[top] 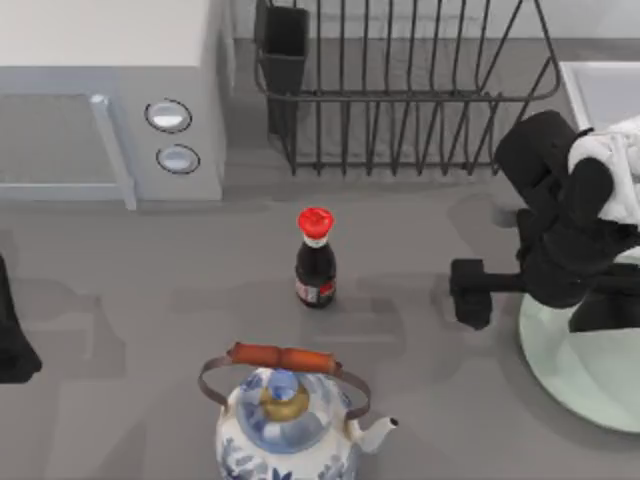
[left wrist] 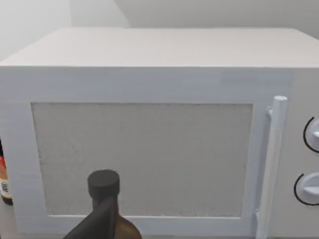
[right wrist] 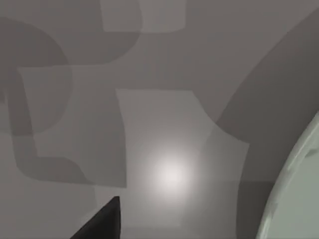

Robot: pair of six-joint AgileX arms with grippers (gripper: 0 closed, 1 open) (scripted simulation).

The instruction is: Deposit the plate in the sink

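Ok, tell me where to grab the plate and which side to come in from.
Grip the plate by its thin rim on the near-left arc, probably coming from the table's right with the right gripper. It lies flat on the table, so only the shallow rim offers an edge to pinch; the right arm covers its far part.

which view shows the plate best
The top view: the plate lies at the table's right edge, a broad arc of its pale green surface visible below the right arm, though partly cut off by the frame. The right wrist view catches just a sliver of its rim. The left wrist view faces the microwave instead.
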